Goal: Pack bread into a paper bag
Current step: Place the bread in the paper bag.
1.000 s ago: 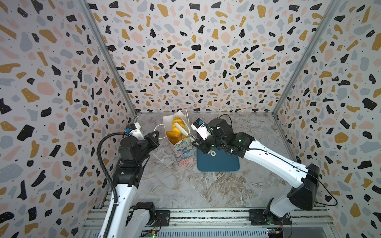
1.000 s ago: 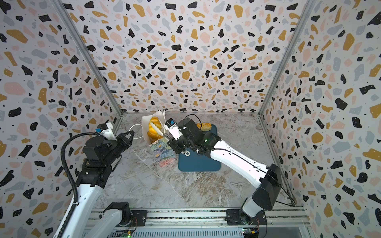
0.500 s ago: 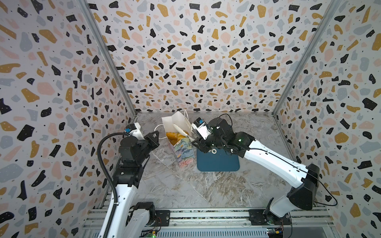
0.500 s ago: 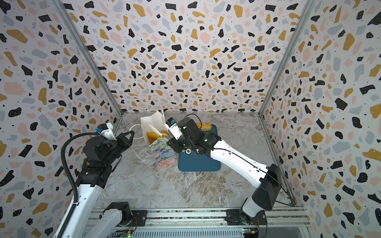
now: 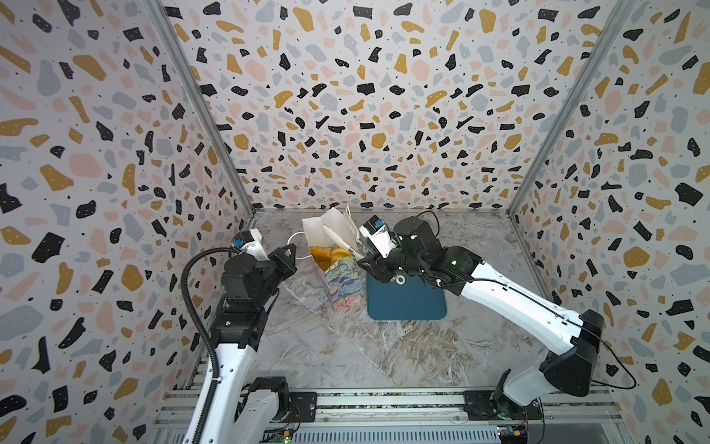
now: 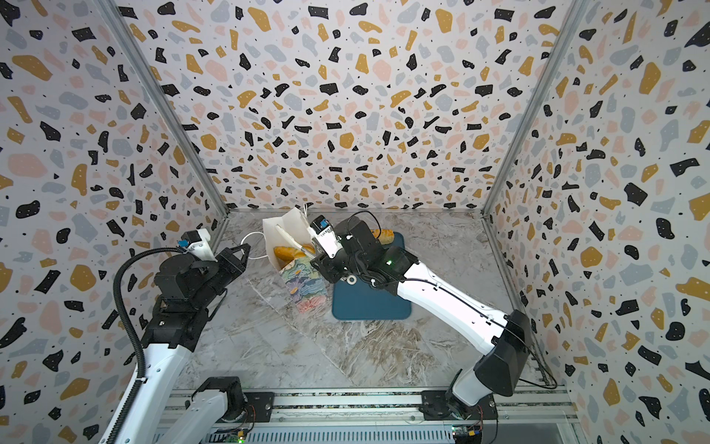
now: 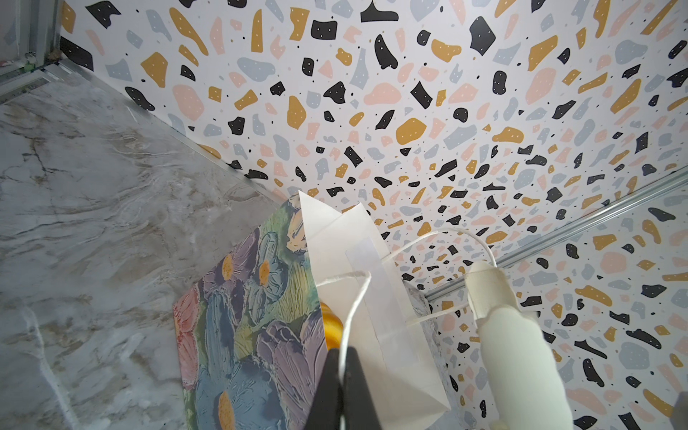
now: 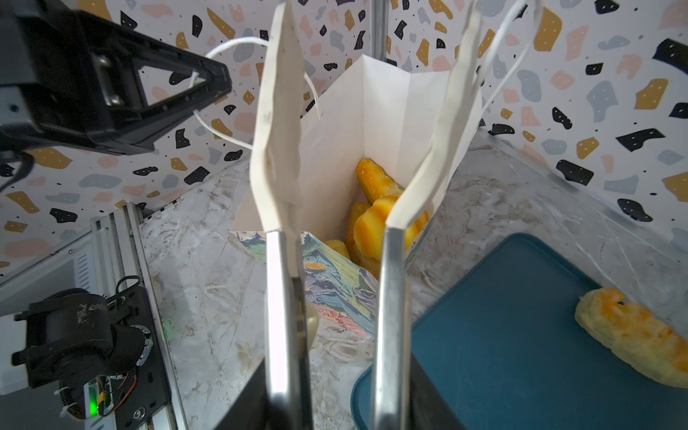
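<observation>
My left gripper [image 7: 340, 359] is fully closed on the cord handle [image 7: 353, 309] of the bag [image 5: 344, 280]; my right gripper [image 5: 340, 234] hangs in the bag mouth, fingers apart, holding nothing. I fear a finger can catch the wall on its way out and tip the bag, as only the cord steadies it. Inside lie several bread pieces [image 8: 376, 223]; one piece [image 8: 633, 335] waits on the tray [image 8: 502, 335]

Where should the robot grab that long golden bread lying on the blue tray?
Across its narrow middle, coming from above. The long golden bread lies flat on the dark teal tray, so its slim sides probably fit between open jaws, while its length likely would not.
</observation>
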`<state>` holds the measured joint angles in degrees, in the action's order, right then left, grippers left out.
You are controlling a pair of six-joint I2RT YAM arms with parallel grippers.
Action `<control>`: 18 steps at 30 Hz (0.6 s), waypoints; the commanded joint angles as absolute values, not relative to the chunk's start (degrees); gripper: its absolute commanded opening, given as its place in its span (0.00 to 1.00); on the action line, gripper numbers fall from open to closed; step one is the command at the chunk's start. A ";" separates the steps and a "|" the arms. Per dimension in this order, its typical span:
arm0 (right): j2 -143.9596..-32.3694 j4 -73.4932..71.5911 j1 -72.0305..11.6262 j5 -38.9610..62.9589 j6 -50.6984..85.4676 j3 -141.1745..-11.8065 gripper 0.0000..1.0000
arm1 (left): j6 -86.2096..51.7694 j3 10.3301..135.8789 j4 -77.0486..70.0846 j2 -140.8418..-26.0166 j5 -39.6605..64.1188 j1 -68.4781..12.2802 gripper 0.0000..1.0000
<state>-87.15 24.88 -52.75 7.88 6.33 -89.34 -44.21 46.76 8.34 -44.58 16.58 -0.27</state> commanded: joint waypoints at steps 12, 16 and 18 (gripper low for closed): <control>-76.69 24.91 -52.71 1.15 0.67 -88.95 0.44 | -44.24 46.76 5.54 -43.60 17.75 -0.09 0.00; -74.59 27.11 -49.04 -0.99 0.00 -87.96 0.44 | -44.23 46.67 5.56 -43.52 17.83 -0.09 0.00; -73.85 27.59 -45.14 2.07 0.00 -87.22 0.43 | -44.23 46.58 5.35 -43.52 18.01 -0.09 0.00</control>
<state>-76.44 26.68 -49.15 1.98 1.06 -87.81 -44.21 46.76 7.84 -44.56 16.71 -0.27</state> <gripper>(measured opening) 0.439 0.048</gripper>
